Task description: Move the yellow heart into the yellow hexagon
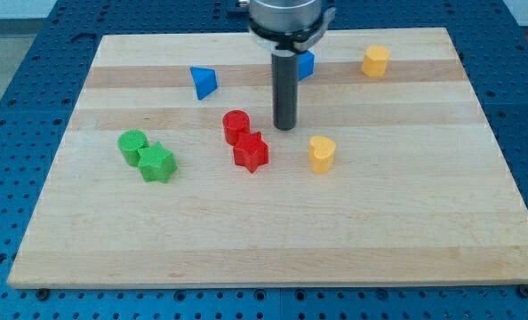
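Board (273,231) held two yellow, two red, two green, two blue blocks. My tip (285,127), bare and holding nothing, stood up-left of yellow heart (322,153); yellow hexagon (376,61) lay top right.

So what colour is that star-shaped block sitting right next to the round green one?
Green too. The star block touches the round green block, clearest in this one camera view.

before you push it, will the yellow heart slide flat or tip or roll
The yellow heart looks squat with a flat base on the smooth wooden board, so it probably slides rather than tips or rolls. Its lobed outline may make it spin if hit off-centre. My tip is at its upper left, apart from it, near the red cylinder.
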You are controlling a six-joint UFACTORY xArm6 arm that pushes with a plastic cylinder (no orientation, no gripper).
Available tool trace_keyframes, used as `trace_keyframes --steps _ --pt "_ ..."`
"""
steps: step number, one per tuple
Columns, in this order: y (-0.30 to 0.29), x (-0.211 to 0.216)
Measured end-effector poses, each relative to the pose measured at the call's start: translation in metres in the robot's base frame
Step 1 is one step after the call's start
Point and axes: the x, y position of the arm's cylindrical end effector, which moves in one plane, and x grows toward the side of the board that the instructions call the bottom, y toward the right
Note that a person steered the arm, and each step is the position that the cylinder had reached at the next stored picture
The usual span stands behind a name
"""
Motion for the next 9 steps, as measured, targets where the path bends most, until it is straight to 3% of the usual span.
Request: trace_keyframes --steps 1,2,3,4,6,7,9 --pt "0.031 0.000" --pt "0.117 0.001" --pt "0.143 0.039" --pt "0.120 0.080" --pt "0.037 0.103" --pt "0.020 0.081" --pt "0.087 0.012"
